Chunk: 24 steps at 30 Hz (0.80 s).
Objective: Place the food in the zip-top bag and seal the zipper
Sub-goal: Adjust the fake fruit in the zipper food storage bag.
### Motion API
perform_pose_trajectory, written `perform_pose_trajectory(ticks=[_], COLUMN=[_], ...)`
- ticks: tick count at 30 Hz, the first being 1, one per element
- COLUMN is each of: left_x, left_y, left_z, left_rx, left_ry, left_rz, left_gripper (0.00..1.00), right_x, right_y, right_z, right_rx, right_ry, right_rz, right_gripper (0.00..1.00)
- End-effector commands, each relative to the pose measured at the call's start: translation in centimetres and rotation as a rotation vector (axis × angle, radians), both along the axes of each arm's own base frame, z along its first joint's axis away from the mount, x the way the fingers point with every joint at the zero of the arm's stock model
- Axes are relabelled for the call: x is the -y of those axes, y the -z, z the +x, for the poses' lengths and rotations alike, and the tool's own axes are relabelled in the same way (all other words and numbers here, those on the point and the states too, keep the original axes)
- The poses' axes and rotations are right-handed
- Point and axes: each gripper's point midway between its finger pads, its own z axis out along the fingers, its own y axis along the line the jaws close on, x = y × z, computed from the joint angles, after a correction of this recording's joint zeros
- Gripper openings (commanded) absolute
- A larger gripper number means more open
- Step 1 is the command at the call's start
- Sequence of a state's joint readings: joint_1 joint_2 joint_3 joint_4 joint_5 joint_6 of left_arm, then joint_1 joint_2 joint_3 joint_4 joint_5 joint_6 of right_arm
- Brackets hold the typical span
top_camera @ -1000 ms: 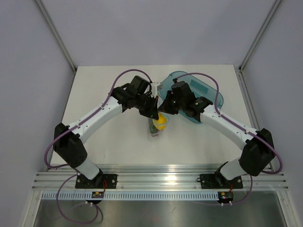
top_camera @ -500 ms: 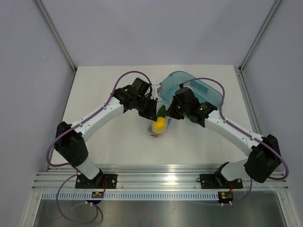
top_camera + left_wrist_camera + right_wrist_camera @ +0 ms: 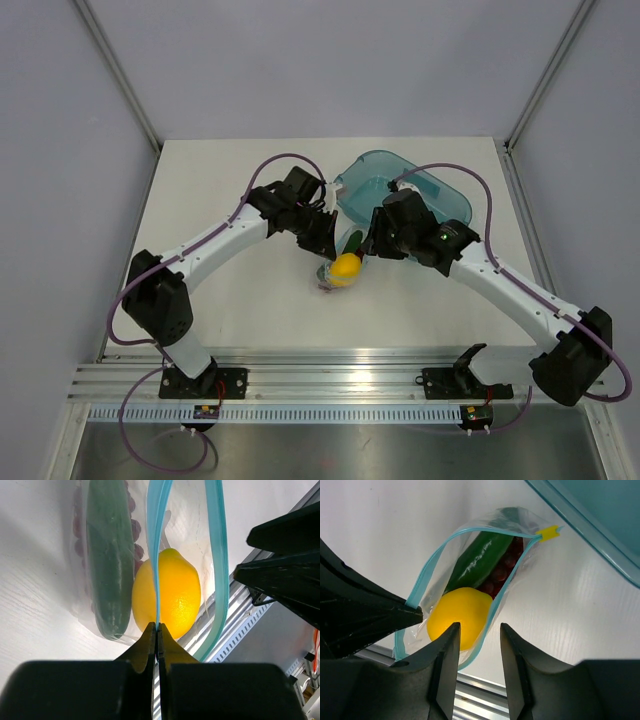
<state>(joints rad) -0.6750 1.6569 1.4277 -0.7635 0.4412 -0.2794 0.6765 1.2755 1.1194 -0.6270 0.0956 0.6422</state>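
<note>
Since a second ago the right pincer [image 3: 479,627] has opened above the zip-top bag [image 3: 522,520] on the table [image 3: 385,535], left pincer [image 3: 157,630] clamped on its zipper [image 3: 155,555], grapes [image 3: 501,571] mostly hidden behind lemon [image 3: 456,611] and cucumber [image 3: 477,557].

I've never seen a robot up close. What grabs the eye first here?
The bright yellow lemon sits mid-table inside a clear zip-top bag, beside a dark green cucumber and red grapes. The left gripper pinches the bag's light blue zipper, its mouth gaping, while the right gripper hangs open above it. A teal tray lies behind.
</note>
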Motion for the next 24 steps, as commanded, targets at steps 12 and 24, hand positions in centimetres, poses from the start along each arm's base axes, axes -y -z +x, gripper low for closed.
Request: perform_pose_trajectory(ticks=[12, 24], left_x=[0.4, -0.1], left_y=[-2.5, -2.9], left_z=[0.6, 0.6], left_rx=[0.013, -0.004], left_ry=[0.004, 0.006], left_rz=[-0.105, -0.149], left_gripper=[0.0, 0.0], right_x=[-7.8, -8.1], right_y=[-3.7, 2.9], right_z=[-2.9, -2.6], right_rx=[0.034, -0.133], right_ry=[-0.432, -0.372], right_rz=[0.142, 0.079], right_gripper=[0.45, 0.39])
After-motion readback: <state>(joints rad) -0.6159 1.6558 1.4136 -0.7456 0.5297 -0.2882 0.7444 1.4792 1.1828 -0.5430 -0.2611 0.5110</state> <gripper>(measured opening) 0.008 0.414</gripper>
